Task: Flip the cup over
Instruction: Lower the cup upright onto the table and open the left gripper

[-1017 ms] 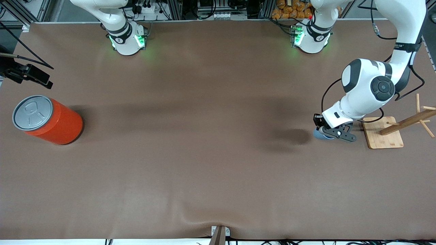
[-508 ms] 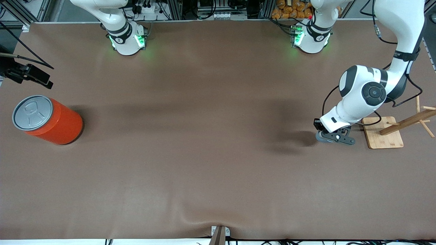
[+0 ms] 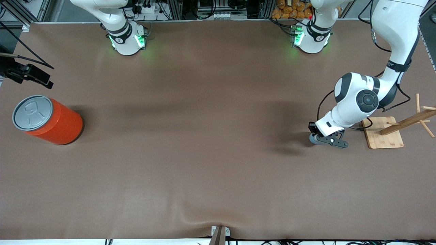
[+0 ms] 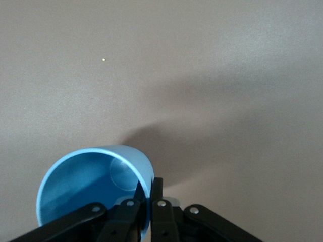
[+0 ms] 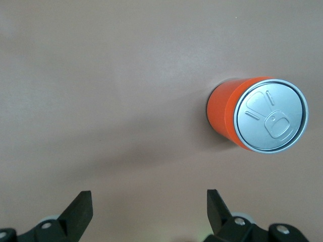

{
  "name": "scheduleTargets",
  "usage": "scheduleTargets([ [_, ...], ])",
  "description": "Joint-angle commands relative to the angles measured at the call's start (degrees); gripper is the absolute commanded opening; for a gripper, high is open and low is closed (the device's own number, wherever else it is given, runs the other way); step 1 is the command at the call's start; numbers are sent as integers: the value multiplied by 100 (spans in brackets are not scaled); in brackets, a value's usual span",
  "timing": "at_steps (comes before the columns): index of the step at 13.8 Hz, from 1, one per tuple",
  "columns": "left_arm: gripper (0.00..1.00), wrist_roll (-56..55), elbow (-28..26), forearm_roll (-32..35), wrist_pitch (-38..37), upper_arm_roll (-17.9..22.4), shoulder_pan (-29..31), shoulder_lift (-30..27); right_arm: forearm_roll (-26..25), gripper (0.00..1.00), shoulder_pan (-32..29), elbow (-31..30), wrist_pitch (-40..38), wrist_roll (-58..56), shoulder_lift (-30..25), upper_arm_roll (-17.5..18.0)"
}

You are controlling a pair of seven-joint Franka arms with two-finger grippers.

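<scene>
The small light-blue cup (image 4: pixel 91 186) shows its darker inside and round bottom in the left wrist view. My left gripper (image 4: pixel 150 190) is shut on the cup's wall, one finger inside the rim and one outside. In the front view the left gripper (image 3: pixel 322 139) hangs low over the brown table (image 3: pixel 211 153) next to the wooden stand, and only a grey-blue sliver of the cup (image 3: pixel 312 139) peeks out under it. My right gripper (image 5: pixel 148 199) waits open above the table with nothing between its fingers, the orange can off to one side of it.
A big orange can (image 3: pixel 51 119) with a grey lid stands at the right arm's end of the table. A wooden peg stand on a square base (image 3: pixel 383 133) sits at the left arm's end. A black clamp with cables (image 3: pixel 29 75) juts in near the can.
The left arm has swung and turned its wrist, carrying the gripped cup a little toward the table's middle; less of the cup shows in the front view. The right gripper stays as it was.
</scene>
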Motion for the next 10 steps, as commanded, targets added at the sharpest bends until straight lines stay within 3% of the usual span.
scheduleTargets([
  [1, 95, -178, 22, 156, 9, -59, 80, -71, 96, 100, -129, -14, -48, -87, -77, 54],
  [2, 100, -187, 22, 156, -17, -59, 80, -106, 96, 100, -129, -14, -39, -87, -77, 54],
  [6, 100, -161, 223, 156, -472, -50, 89, -448, 96, 100, -129, -14, -48, -87, -77, 54],
  [10, 100, -91, 987, 156, -1771, -59, 89, -721, 96, 100, -120, -14, -48, -87, -77, 54],
])
